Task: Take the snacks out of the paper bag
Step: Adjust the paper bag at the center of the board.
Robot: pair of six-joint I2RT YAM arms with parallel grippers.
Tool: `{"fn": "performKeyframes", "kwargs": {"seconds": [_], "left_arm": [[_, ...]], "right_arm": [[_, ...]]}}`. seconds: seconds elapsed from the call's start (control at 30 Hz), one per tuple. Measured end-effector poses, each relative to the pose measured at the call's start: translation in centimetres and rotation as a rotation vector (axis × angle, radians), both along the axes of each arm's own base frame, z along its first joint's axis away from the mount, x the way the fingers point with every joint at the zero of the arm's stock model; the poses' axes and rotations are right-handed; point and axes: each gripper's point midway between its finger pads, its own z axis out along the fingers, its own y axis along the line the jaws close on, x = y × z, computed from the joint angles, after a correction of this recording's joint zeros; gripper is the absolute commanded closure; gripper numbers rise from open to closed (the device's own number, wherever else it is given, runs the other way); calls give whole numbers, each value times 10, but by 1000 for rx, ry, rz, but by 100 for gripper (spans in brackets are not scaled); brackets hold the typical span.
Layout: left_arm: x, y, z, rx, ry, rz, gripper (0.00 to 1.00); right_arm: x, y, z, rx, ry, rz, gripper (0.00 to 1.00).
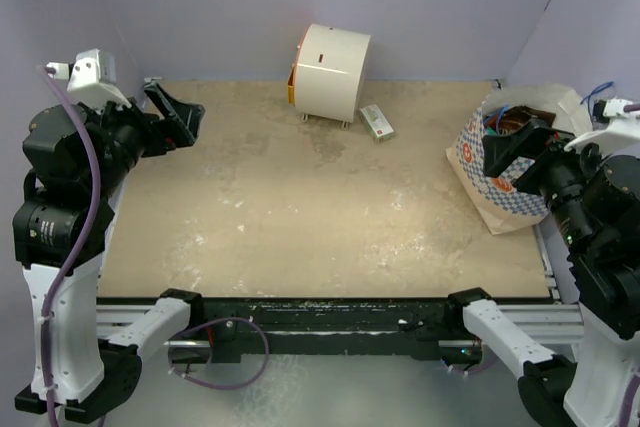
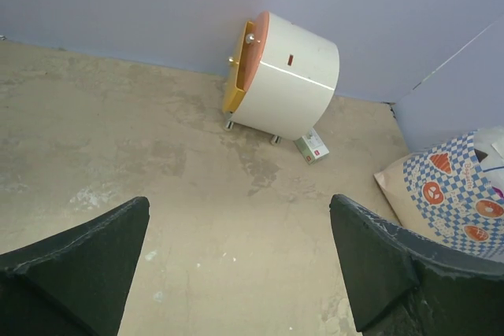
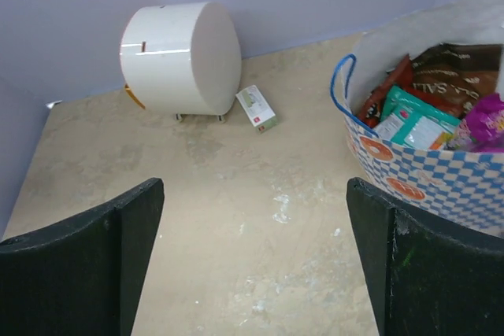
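Nothing out yet: the snacks (image 3: pixel 429 104) all sit in the paper bag (image 3: pixel 409 175) at the right.
The left gripper (image 2: pixel 239 241) and right gripper (image 3: pixel 253 226) both gape wide, holding nothing; every packet is left to lift.

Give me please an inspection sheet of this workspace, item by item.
Surface: beige scuffed tabletop, pale stains.
Job's things: white blue-checked paper bag at the right edge, top open; glossy snack packets inside, none on the table.
Clutter: white cylindrical appliance with small white box beside it, at the back.
Grippers: left tool and right tool open, holding nothing.
Cables: purple cable on the left, looping under the near edge.
Surroundings: plain lavender walls.
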Motion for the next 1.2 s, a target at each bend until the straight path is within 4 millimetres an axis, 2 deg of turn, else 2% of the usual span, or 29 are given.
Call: {"fn": "performKeyframes", "kwargs": {"seconds": [0.43, 0.63, 0.77, 0.97, 1.2], "left_arm": [[-12, 11, -17, 19, 9, 27, 1], [-12, 12, -21, 24, 20, 30, 1], [-10, 12, -26, 27, 40, 33, 1], [-3, 11, -35, 42, 77, 29, 1], [-4, 6, -40, 43, 91, -6, 1]], "right_arm": [[-18, -36, -18, 27, 92, -213, 1], [-16, -46, -28, 54, 148, -302, 1], [-4, -50, -40, 43, 210, -343, 1], [21, -43, -56, -26, 267, -297, 0], [53, -43, -64, -104, 305, -291, 0]]}}
